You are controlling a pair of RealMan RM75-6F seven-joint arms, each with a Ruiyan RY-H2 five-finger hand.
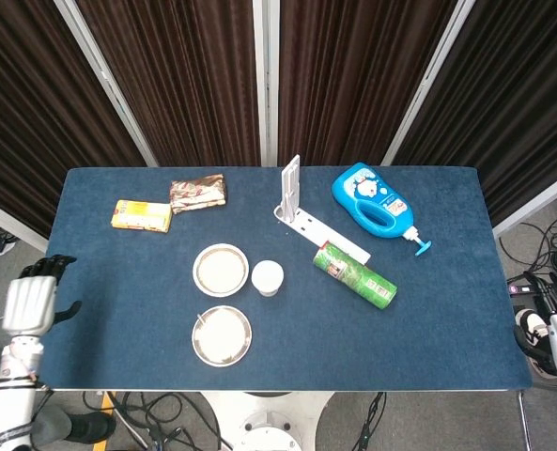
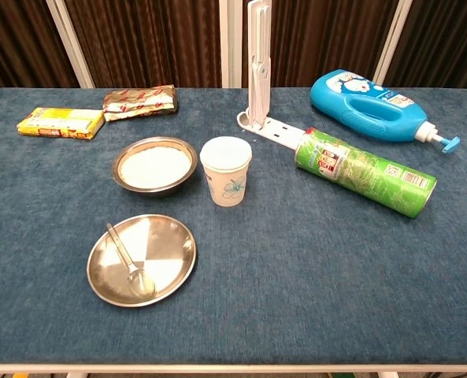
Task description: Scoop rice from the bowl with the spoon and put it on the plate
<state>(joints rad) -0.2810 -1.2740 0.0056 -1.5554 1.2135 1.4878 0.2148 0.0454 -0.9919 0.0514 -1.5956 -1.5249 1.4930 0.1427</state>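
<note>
Fingers [image 1: 60,264] of the robot's left hand [image 1: 32,301] are hanging spread and holding nothing, off the left edge of the dark blue cloth-covered table [image 1: 447,301]; of the right hand the pale back and open black fingers are showing at the far right of the head view. Moving rightward, one yellow flat packet [image 2: 60,122] is lying beside one crinkled brown foil pouch [image 2: 140,101]. Near them, one shallow steel bowl [image 2: 155,166] is sitting filled with white rice, and just in front of it one round steel plate [image 2: 142,258] is carrying the single slim metal spoon [image 2: 127,258], its scoop end resting toward the front rim and its handle angling up toward the bowl. That spoon is looking light, stiff and slippery, lying nearly flat, so I would be pinching it by the raised handle end near the plate's rim; the grains are likely to be spilling easily if tipped. One white paper cup [image 2: 226,171] is standing upright just right of the bowl, then one white upright bracket [image 2: 257,67], one green cylindrical can [image 2: 365,172] lying on its side, and one blue pump bottle [image 2: 375,94].
</note>
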